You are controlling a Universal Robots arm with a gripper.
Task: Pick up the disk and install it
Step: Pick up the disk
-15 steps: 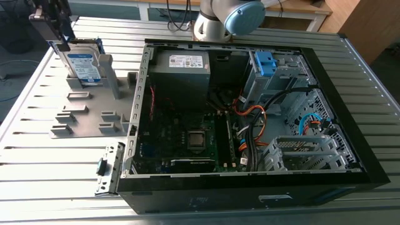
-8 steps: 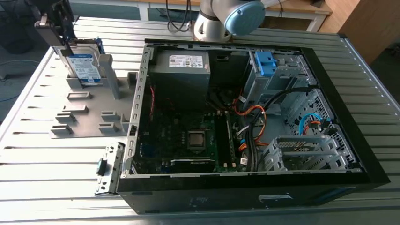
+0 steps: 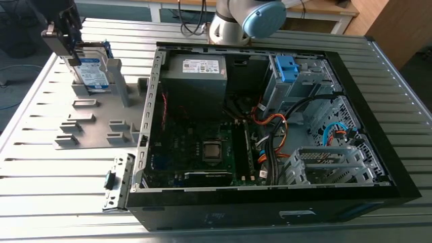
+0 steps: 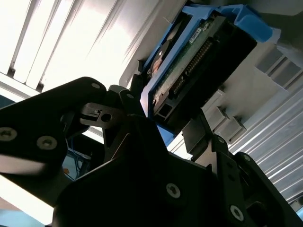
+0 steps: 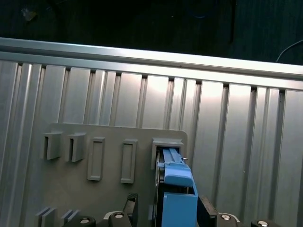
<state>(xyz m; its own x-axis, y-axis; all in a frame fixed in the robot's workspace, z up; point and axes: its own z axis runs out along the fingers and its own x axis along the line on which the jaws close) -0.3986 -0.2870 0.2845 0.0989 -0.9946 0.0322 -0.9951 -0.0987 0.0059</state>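
The disk [image 3: 92,71], silver-grey with a blue-and-white label and a blue bracket, stands on edge in a slot of the grey fixture plate [image 3: 88,129] at the exterior view's left. My gripper [image 3: 66,48] is at its upper end. In the second wrist view the black fingers [image 4: 137,97] are on either side of the disk [image 4: 189,66], but the gripper [image 4: 165,116] is part open, not shut on it. The first wrist view shows the disk's blue bracket [image 5: 177,189] between the fingers [image 5: 130,205], its far end still in the holder slot [image 5: 168,142].
The open computer case [image 3: 270,202] lies to the exterior view's right of the plate. Inside it are a grey power supply [image 3: 196,76], a silver drive cage with a blue latch [image 3: 286,68], the motherboard [image 3: 202,147] and loose cables [image 3: 276,131]. Several grey holders [image 3: 74,124] rise from the plate.
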